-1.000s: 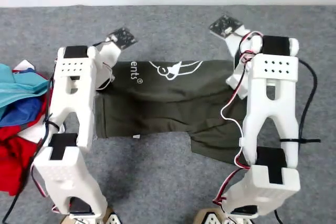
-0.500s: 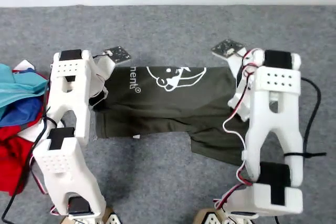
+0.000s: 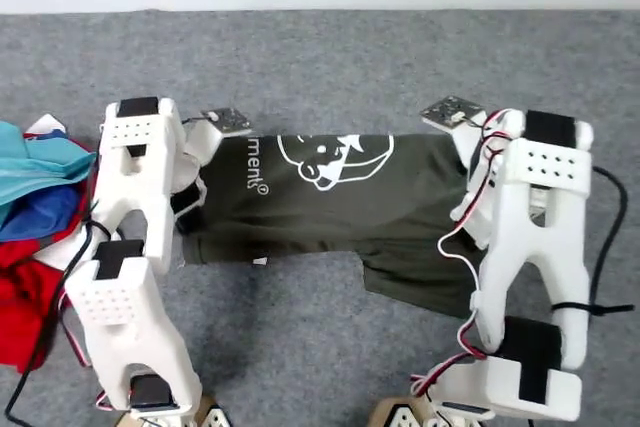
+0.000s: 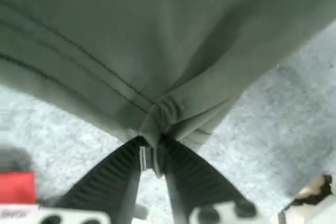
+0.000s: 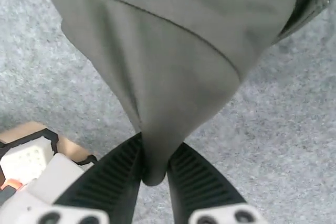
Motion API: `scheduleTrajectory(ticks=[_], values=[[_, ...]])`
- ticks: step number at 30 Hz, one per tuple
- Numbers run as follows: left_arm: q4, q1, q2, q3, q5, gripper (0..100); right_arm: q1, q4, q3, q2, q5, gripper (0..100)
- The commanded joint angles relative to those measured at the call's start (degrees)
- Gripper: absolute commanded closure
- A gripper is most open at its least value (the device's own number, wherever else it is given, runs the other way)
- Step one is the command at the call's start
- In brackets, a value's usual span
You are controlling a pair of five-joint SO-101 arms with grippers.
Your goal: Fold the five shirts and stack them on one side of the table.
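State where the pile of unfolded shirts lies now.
High view: the pile of shirts lies at the table's left edge, left of the green shirt.

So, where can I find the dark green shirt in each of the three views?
High view: the dark green shirt stretches across the middle of the table, between the two arms.
Left wrist view: the shirt is bunched in the left gripper.
Right wrist view: the shirt is pinched in the right gripper.
Shared landmark: the grey table covering.

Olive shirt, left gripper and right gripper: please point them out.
olive shirt (image 3: 320, 215), high view, middle of the cloth.
left gripper (image 4: 153, 153), left wrist view, between its fingertips.
right gripper (image 5: 156, 157), right wrist view, between its fingertips.
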Motion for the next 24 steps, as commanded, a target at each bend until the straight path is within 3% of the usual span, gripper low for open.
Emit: scheduleTrajectory(ticks=[1,11,24], values=[[1.2,1.1,-0.3,0.0,-1.3,94,1.5,1.9,-0.4,-2.8,1.2,98.7],[0.9,1.2,-0.4,-0.1,-1.1,86,1.5,1.5,-0.4,-2.8,1.3,98.7],[2.0,1.0,-0.4,-3.8,1.4,85,1.5,1.5,-0.4,-2.8,1.3,98.7]])
